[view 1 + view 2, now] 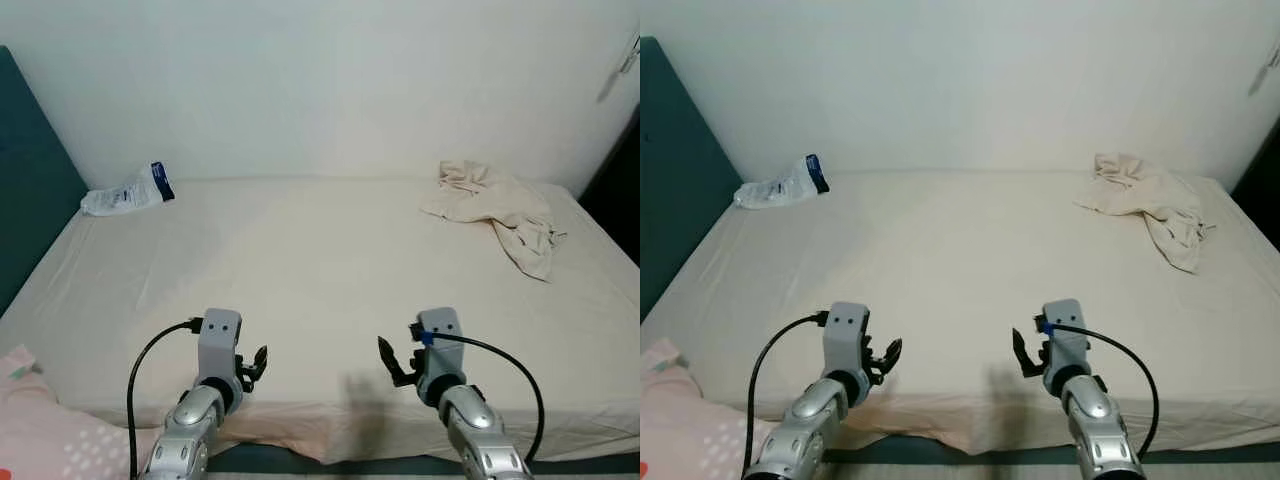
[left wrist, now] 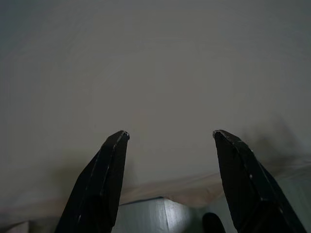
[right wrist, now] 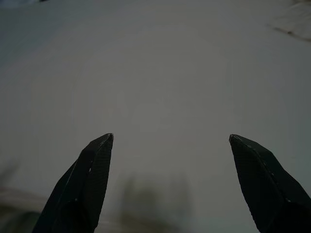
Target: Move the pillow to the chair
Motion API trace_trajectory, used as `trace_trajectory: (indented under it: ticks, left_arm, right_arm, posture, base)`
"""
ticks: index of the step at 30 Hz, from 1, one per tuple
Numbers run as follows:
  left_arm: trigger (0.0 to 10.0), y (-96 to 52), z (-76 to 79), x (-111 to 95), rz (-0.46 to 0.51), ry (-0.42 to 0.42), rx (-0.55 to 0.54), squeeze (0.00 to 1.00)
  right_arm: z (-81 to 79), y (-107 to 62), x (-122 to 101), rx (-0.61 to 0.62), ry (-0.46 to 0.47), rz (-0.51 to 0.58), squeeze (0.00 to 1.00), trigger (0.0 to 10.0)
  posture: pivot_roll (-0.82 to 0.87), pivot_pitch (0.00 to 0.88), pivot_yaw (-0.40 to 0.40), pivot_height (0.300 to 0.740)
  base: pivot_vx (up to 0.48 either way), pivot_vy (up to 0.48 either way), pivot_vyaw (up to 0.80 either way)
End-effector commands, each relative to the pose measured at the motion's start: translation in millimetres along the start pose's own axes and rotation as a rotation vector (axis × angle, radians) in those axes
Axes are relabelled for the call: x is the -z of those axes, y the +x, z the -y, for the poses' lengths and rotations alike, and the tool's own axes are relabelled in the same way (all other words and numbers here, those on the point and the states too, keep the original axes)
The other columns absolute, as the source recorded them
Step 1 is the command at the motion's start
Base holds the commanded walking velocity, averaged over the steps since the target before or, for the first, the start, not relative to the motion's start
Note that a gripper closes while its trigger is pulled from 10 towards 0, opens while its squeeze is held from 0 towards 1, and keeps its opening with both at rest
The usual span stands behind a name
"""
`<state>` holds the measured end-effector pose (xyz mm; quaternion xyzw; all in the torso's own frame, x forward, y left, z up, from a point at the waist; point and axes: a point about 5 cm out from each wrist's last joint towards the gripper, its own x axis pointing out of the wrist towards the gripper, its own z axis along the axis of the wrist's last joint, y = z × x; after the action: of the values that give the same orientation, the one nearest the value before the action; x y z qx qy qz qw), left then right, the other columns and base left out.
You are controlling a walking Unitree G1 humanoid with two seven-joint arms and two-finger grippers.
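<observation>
Both tools, left tool (image 1: 256, 362) and right tool (image 1: 390, 358), hover wide open and empty over the bed (image 1: 320, 260) edge. The pink pillow (image 1: 45, 425) lies beside the left arm, low at the left.

1. Both arms are silver metal with rounded, jointed segments.
2. Each wrist has a boxy light-grey housing with a couple of small dark dots, probably screws.
3. A black cable loops off each wrist; the right one has a blue bit.
4. Left end effector (image 1: 256, 362) and right end effector (image 1: 392, 362): two long black tapered fingers each.
</observation>
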<state>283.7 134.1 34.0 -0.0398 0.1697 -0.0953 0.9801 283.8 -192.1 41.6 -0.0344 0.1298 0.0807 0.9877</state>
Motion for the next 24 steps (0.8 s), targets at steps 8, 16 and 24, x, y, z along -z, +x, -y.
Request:
trace_trajectory:
  ticks: [8,16,24]
  left_arm:
    - [10.0,7.7,4.2,-1.2,-0.005,0.006,0.004,0.00]
    - [10.0,9.6,5.8,-0.8,0.001,0.003,0.009,0.00]
    - [10.0,9.4,6.9,0.5,0.002,0.000,0.007,0.00]
  right_arm:
    - [11.4,-5.0,-12.2,0.011,-0.050,0.038,0.00,10.0]
    - [14.4,-17.2,-20.1,-0.054,-0.084,0.039,0.00,10.0]
    - [4.8,-30.1,-20.4,-0.108,-0.278,-0.041,0.00,10.0]
  posture:
    - [-0.14,0.050,0.044,0.740]
    - [-0.14,0.058,0.035,0.740]
    - [-0.13,0.067,0.024,0.740]
  base:
    - [0.000,0.000,0.00]
    - [0.000,0.000,0.00]
    - [0.000,0.000,0.00]
